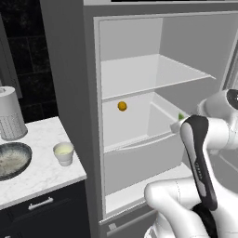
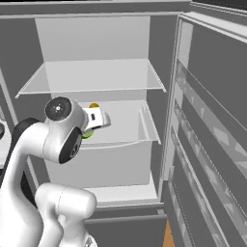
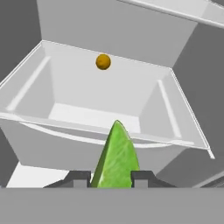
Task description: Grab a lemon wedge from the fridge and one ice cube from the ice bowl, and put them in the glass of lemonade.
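The fridge [image 1: 69, 93] stood open, its pale grey shelves and a wide drawer-like bin [image 3: 109, 118] showing inside. In the hand view the tool [image 3: 111, 178] was clamped on the lemon wedge [image 3: 116, 157], the green-yellow piece standing up between the two dark fingertips [image 3: 81, 178] with its pointed end aimed toward the bin. The tool was held in front of the bin's front rim and above it, not inside it. A small round orange ball [image 3: 103, 61] sat at the back of the clear shelf over the bin, well apart from the wedge. In the left base view the arm reached in from the lower right, and a speck of green of the lemon wedge [image 1: 181, 116] showed at the tool's end just beside the bin's right wall; the orange ball [image 1: 122, 106] lay to the left of it. In the right base view the tool's white end [image 2: 94, 118] pointed into the fridge, with a bit of green below it. To the left of the fridge, on the marble bench [image 1: 42, 162], stood the glass of lemonade [image 1: 63, 153], with the ice bowl [image 1: 11, 160] near it on its left and a white paper-towel roll [image 1: 10, 114] behind the bowl.
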